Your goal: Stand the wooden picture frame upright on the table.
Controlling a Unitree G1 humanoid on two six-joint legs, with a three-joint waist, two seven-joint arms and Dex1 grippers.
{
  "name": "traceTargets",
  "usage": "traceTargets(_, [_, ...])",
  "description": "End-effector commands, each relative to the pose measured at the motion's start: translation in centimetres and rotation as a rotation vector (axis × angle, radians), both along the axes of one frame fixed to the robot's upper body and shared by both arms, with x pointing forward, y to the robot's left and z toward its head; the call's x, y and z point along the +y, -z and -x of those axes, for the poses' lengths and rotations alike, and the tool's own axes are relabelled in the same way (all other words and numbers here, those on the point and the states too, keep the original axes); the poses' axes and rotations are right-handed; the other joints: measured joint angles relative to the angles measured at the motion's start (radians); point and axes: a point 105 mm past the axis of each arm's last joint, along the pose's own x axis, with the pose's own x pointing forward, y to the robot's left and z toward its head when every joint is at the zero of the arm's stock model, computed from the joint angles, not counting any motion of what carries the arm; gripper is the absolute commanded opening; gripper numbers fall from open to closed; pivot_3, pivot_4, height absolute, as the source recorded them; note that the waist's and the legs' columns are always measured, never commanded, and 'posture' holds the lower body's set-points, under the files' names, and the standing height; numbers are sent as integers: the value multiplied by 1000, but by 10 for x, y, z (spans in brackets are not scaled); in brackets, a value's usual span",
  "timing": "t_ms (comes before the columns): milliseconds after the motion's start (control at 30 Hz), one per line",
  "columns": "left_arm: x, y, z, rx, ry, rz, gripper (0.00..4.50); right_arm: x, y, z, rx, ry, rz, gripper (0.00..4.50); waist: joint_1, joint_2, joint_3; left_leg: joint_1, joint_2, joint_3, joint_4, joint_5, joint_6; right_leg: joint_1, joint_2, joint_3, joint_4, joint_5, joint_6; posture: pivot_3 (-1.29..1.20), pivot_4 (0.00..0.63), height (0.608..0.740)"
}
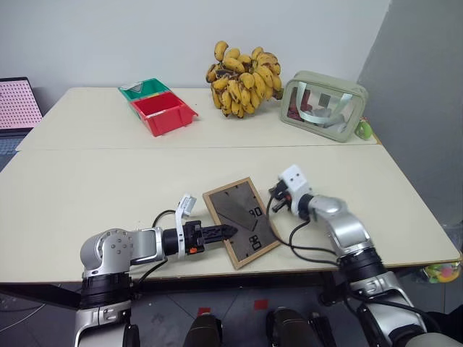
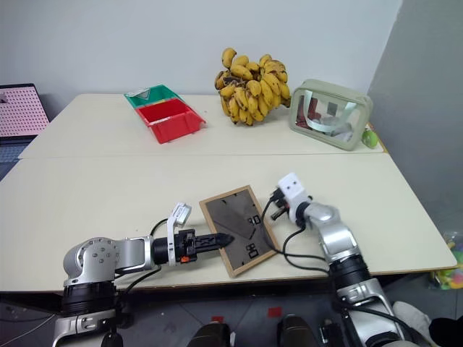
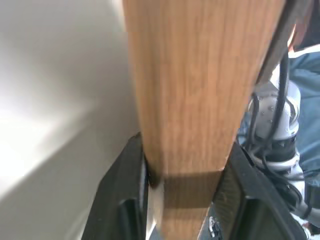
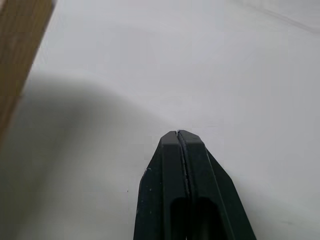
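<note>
Left tool (image 1: 230,231) clamps wooden picture frame (image 1: 241,221) edge; bananas (image 1: 242,78), bins (image 1: 160,106) well apart.

bananas (image 1: 242,79) | red bin (image 1: 163,112) - green bin (image 1: 145,89) | clear pouch (image 1: 323,105)

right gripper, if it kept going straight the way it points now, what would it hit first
Probably bare table: the shut right gripper points slightly down at open tabletop, with the wooden picture frame off to its side. Depth is uncertain.
</note>
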Motion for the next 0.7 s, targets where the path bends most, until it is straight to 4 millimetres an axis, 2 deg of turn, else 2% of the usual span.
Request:
traceTargets(33, [13, -40, -19, -133, -3, -12, 1293, 3, -64, 14, -6, -183, -137, 524, 0, -1, 2, 0, 0, 0, 0, 0, 0, 0, 0, 0, 0, 0, 0, 0, 150, 740])
traceTargets(133, [13, -71, -30, -251, 30, -28, 1293, 19, -101, 40, 109, -400, -281, 1282, -7, -2, 4, -2, 2, -2, -1, 0, 0, -3, 2, -2, 2, 0, 0, 0, 150, 740])
traceTargets(233, [12, -95, -39, -340, 42, -39, 1293, 34, -120, 62, 157, -573, -304, 1948, -8, -2, 4, -7, 2, -2, -3, 0, 0, -8, 3, -2, 2, -1, -1, 0, 150, 740])
traceTargets(267, [11, -102, -42, -370, 44, -45, 1293, 40, -122, 62, 147, -589, -293, 2139, -8, -2, 4, -8, 2, -2, -4, 0, 0, -10, 3, -3, 2, 0, -1, 0, 150, 740])
traceTargets(333, [10, -111, -46, -418, 45, -60, 1293, 50, -124, 55, 121, -579, -282, 2837, -8, -2, 4, -9, 2, -1, -6, 0, 1, -12, 3, -2, 2, 1, 4, 0, 150, 740])
traceTargets(367, [9, -116, -48, -444, 50, -70, 1293, 58, -123, 50, 107, -571, -280, 2976, -8, -2, 4, -10, 2, 0, -6, 0, 1, -12, 3, -2, 2, 1, 4, 0, 150, 740])
traceTargets(567, [4, -122, -50, -484, 71, -86, 1293, 84, -122, 34, 32, -524, -229, 4178, -11, -2, 4, -11, 2, 1, -9, 0, 1, -17, 2, 0, 3, 1, 4, 0, 150, 740])
traceTargets(633, [2, -121, -49, -490, 77, -90, 1293, 92, -121, 34, 18, -526, -214, 4464, -11, -2, 4, -11, 2, 1, -9, 0, 1, -17, 2, 0, 3, 1, 4, 0, 150, 740])
traceTargets(700, [1, -115, -50, -486, 73, -105, 1293, 104, -122, 45, 2, -573, -214, 4464, -11, -2, 4, -11, 2, 1, -10, 0, 1, -17, 2, 0, 3, 1, 4, 0, 150, 740])
